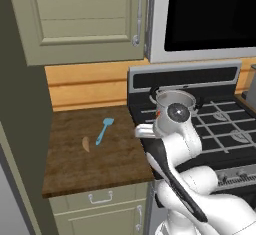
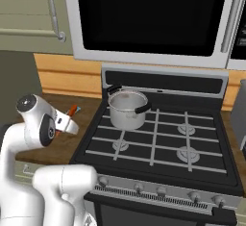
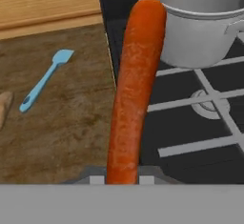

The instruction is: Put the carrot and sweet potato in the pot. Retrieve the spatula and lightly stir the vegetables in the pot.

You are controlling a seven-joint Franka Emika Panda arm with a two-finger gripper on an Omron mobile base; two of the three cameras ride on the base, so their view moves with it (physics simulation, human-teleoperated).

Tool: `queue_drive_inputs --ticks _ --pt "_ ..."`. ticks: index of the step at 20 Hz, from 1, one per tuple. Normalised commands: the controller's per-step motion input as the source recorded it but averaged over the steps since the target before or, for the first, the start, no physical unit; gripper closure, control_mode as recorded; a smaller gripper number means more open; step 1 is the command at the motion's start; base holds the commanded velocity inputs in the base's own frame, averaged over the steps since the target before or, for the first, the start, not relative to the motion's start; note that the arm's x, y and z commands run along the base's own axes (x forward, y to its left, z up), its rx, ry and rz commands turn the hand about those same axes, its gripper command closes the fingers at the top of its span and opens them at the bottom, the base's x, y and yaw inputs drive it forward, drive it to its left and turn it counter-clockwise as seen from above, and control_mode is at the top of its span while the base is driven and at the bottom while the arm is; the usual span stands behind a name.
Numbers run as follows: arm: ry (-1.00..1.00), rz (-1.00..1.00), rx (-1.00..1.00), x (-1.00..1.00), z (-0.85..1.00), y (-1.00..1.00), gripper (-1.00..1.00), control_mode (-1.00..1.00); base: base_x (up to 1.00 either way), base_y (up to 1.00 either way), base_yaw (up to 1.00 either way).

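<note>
Between our gripper's (image 3: 121,179) nearly closed fingers we clamp the rough orange carrot (image 3: 133,89), widening ahead toward the shiny steel pot (image 3: 205,32); left lies the slim blue spatula (image 3: 45,80) on woodgrain bench (image 3: 62,132).

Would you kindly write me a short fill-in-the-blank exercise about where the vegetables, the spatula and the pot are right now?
1. The jaws are shut on the ____, carried above the counter's edge by the stove.
2. The pot stands on the stove's rear-____ burner.
3. The spatula lies flat on the wooden ____.
4. The sweet potato lies beside the spatula, not ____ it.

Missing words: carrot; left; counter; touching.
</note>
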Motion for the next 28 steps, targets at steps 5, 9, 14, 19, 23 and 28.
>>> queue_drive_inputs --ticks 5,9,14,19,23,28 --pt "-0.03 -0.22 0.01 0.4 1.0 -0.77 1.0 -1.0 0.0 0.0 0.0" --pt "0.0 -0.12 0.04 0.8 0.53 -0.79 1.0 -1.0 0.0 0.0 0.0" --pt "-0.05 0.0 0.0 0.76 -0.19 -0.42 1.0 -1.0 0.0 0.0 0.0" --pt "-0.13 0.0 0.0 0.76 -0.39 -0.24 1.0 -1.0 0.0 0.0 0.0" --pt "-0.09 0.0 0.0 0.79 -0.29 -0.31 1.0 -1.0 0.0 0.0 0.0" --pt "0.07 0.0 0.05 0.56 0.1 -0.37 1.0 -1.0 0.0 0.0 0.0"
